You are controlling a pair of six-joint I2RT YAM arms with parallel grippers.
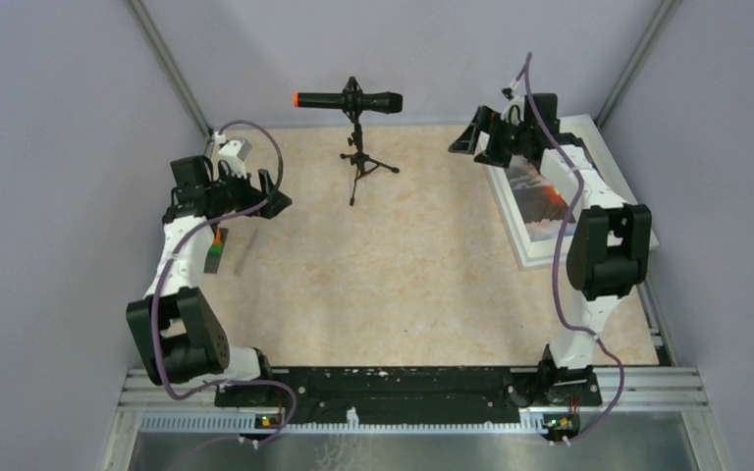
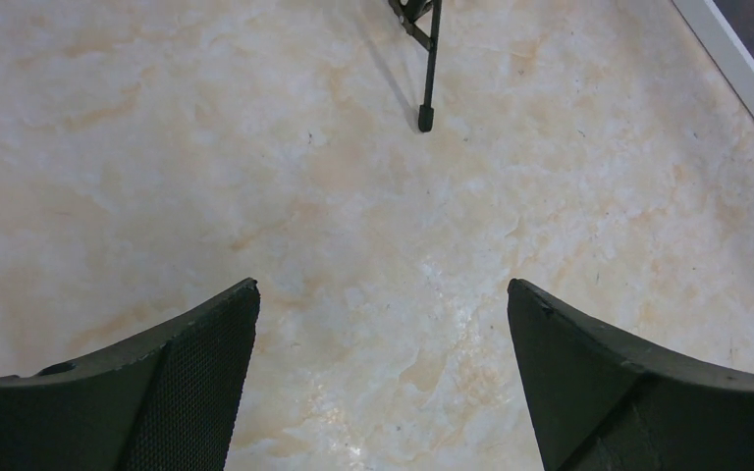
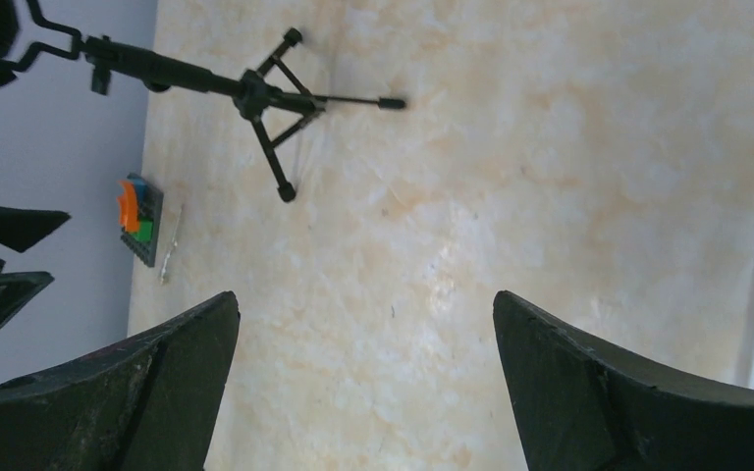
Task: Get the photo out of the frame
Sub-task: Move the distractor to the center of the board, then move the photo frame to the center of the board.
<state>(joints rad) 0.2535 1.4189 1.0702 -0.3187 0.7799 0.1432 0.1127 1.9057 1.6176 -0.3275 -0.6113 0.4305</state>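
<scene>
Top external view: at the near edge of the beige marbled table (image 1: 393,285), both arm bases are bolted to a black rail (image 1: 393,385). Further in, by the left edge, the left gripper (image 1: 277,194) is held above the surface with its jaws spread wide and nothing gripped; only tabletop is seen between its black fingers (image 2: 196,373) in the left wrist view. A small dark block with orange and green pieces (image 1: 216,251) lies near the left edge, partly under that arm. Along the right edge the large white rectangular picture frame (image 1: 528,245) is laid flat, and the glossy photo of dark rocks and orange glow (image 1: 542,194) is seen inside it, partly hidden by the right arm. The right gripper (image 1: 463,137) is poised by the frame's far left corner, jaws likewise wide apart and empty. Toward the far edge, a black microphone with an orange tip (image 1: 349,101) is carried on a small tripod.
</scene>
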